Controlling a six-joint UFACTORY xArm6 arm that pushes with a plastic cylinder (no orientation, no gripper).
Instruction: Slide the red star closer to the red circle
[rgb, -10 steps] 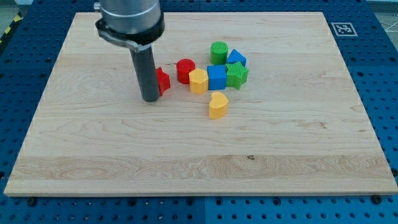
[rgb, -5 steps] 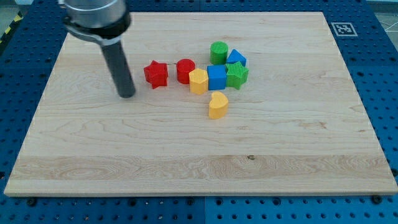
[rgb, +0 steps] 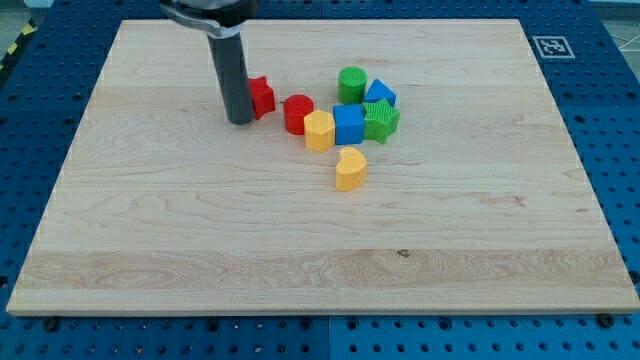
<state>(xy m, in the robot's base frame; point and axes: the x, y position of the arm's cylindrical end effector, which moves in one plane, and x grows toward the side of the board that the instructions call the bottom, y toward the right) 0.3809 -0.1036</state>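
Camera view: a pale wooden board (rgb: 200, 250) lies on a blue pegged table (rgb: 20, 150), with a black-and-white marker tag (rgb: 550, 46) at the board's corner toward the view's top right.
Rod: a straight dark rod (rgb: 232, 70) comes down from the view's top, left of all the blocks; it is a bare pusher with no jaws to part or close.
My tip: my tip (rgb: 239, 121) rests on the board at the view's left side of the red star, covering that block's left edge; whether it presses on the block or stands just beside it cannot be told.
Red star: the red star (rgb: 261, 96) sits just right of the rod, partly hidden by it, up and to the left of the red circle, with a narrow gap between the two.
Red circle: the red circle (rgb: 297, 113) stands at the left end of the cluster, its right side against the yellow hexagon.
Yellow hexagon: the yellow hexagon (rgb: 319, 131) sits between the red circle and the blue cube, touching both.
Yellow heart: the yellow heart (rgb: 350, 169) lies alone toward the view's bottom, near the cluster but apart from it.
Blue cube: the blue cube (rgb: 347, 124) is packed against the green star.
Green cylinder: the green cylinder (rgb: 351, 84) stands at the cluster's top edge.
Second blue block: a blue block (rgb: 381, 94), shape unclear, sits behind the green star.
Green star: the green star (rgb: 381, 120) closes the cluster on the view's right.
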